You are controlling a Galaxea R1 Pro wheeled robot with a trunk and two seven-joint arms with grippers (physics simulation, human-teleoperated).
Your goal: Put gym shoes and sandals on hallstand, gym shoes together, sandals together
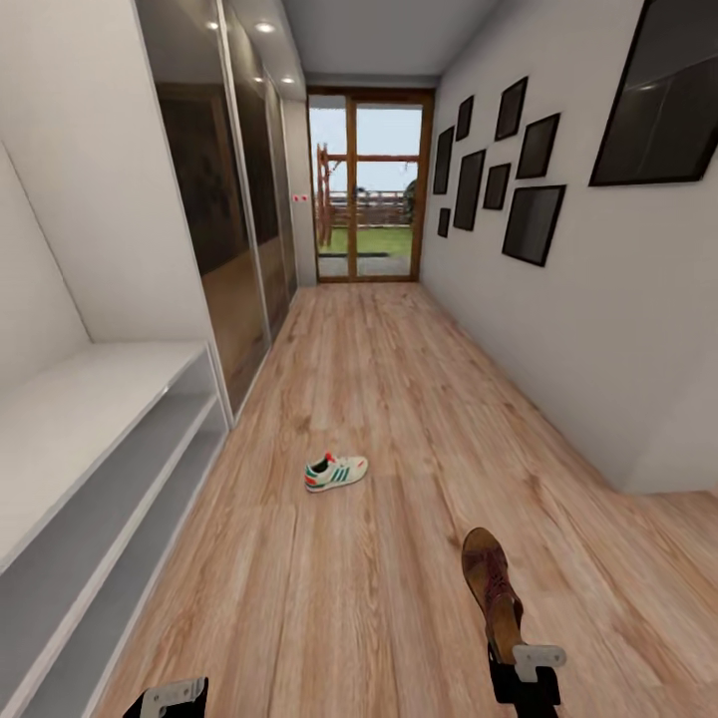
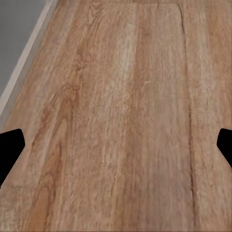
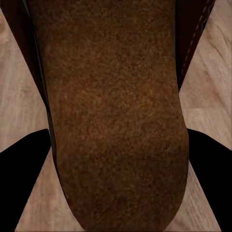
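Above the light wood-plank corridor floor (image 1: pixel 399 399), the right gripper (image 1: pixel 523 666) clamps a dark brown leather sandal (image 1: pixel 492 588), while the left gripper (image 2: pixel 116 145) hangs spread wide and empty. One white green-striped gym shoe (image 1: pixel 336 471) lies ahead on the planks, and the pale grey-white hallstand's (image 1: pixel 90 419) visible shelves look bare, so most placing seems left.

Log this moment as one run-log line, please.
right gripper: shut on sandal, carried above floor | left gripper: open, empty | gym shoe: on floor | shoe rack: left, no shoes visible

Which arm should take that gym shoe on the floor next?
Left. The left gripper is open and empty over bare floor, while the right gripper is shut on a sandal. The gym shoe lies ahead, slightly left of centre.
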